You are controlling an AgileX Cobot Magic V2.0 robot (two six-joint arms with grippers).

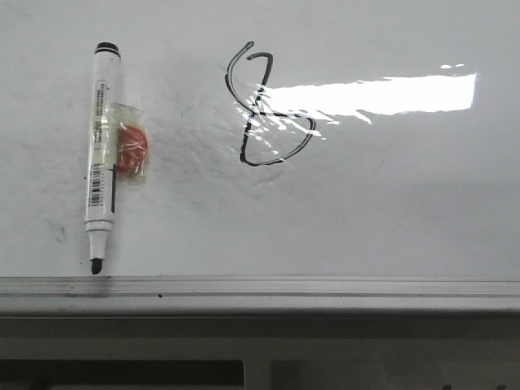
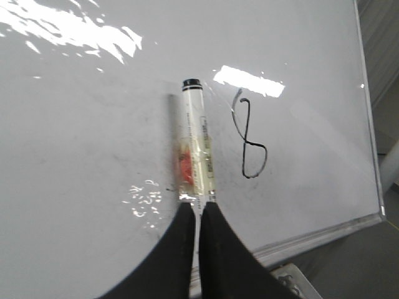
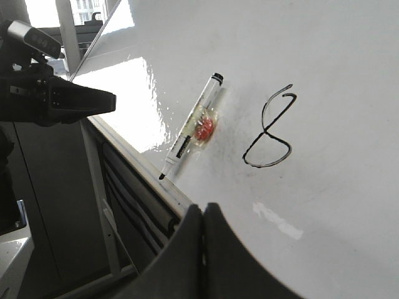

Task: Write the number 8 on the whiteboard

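Note:
The number 8 (image 1: 252, 112) is drawn in thin black line on the whiteboard (image 1: 390, 203), near its middle. It also shows in the left wrist view (image 2: 246, 144) and the right wrist view (image 3: 265, 128). A white marker (image 1: 104, 154) lies flat on the board left of the 8, uncapped, its tip by the rail. A red piece (image 1: 132, 148) is taped to its barrel. My left gripper (image 2: 198, 205) is slightly open and empty, back from the board, in line with the marker (image 2: 198, 143). My right gripper (image 3: 204, 207) is shut and empty, over the board's near edge. Neither gripper shows in the front view.
A grey metal rail (image 1: 260, 286) runs along the board's near edge, with a dark frame below it. Bright glare (image 1: 390, 93) lies right of the 8. The left arm (image 3: 62, 99) shows dark off the board's edge in the right wrist view.

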